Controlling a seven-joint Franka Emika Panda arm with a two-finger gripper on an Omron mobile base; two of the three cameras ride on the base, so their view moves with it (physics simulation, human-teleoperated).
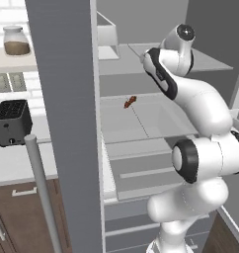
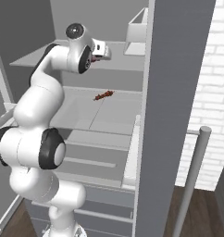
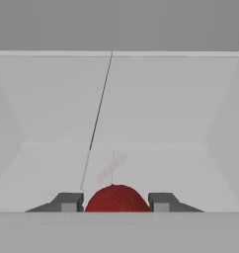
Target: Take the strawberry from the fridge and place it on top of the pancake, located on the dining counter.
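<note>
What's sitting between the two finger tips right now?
In the hand view the strawberry lies between the two finger tips of the gripper, on the fridge shelf. No gaps show on either side, so the jaws are gripping it.

No legible text or labels

White brick wall (image 2: 211, 92) at three o'clock. At nine, black toaster (image 1: 12, 121) on white counter (image 1: 18, 165); jar (image 1: 16, 41) shelved above. Dark wood floor (image 2: 155, 213).
</note>
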